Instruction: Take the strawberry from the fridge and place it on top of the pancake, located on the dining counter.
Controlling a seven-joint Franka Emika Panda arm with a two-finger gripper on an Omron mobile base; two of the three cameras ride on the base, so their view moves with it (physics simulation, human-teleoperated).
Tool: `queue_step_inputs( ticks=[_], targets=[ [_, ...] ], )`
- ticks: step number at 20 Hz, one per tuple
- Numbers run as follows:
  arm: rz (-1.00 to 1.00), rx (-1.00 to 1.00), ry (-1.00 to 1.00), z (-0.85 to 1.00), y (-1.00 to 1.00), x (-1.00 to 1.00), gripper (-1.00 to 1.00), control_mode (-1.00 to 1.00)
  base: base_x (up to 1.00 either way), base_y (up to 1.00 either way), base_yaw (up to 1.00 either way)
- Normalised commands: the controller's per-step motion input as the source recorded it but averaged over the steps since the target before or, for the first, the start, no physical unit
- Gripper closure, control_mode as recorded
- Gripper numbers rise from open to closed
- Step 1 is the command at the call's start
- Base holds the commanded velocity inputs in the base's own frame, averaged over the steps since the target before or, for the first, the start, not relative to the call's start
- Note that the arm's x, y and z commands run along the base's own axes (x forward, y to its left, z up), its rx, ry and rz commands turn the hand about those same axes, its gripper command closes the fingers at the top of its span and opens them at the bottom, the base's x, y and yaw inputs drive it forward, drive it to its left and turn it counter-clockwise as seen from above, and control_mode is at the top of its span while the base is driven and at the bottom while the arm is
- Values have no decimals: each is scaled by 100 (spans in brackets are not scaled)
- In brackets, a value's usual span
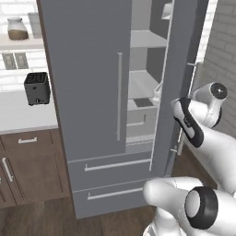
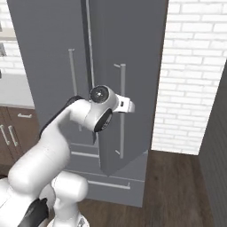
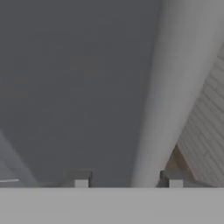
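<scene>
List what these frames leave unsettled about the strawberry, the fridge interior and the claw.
- Strawberry: unseen; the open right door hides part of the fridge shelves in the left base view.
- Claw: in the hand view its tips straddle the door handle; contact can't be judged.
- Right base view: the arm's wrist hides the claw.

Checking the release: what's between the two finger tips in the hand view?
In the hand view the bar handle of the fridge's open right door runs up between the fingertips of the gripper; the jaws stand apart, not clamped on it.
</scene>
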Motion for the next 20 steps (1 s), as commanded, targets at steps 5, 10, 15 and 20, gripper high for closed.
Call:
queue_step_inputs(
  ticks=[5,10,15,20],
  targets=[
    [0,-1,0,26,1,-100,-100,-100,0,0,0],
    [0,-8,10,11,48,-60,-100,-100,0,0,0],
    [0,-15,30,14,93,3,-100,-100,0,0,0],
    [0,-13,34,6,80,54,-100,-100,0,0,0]
  ],
)
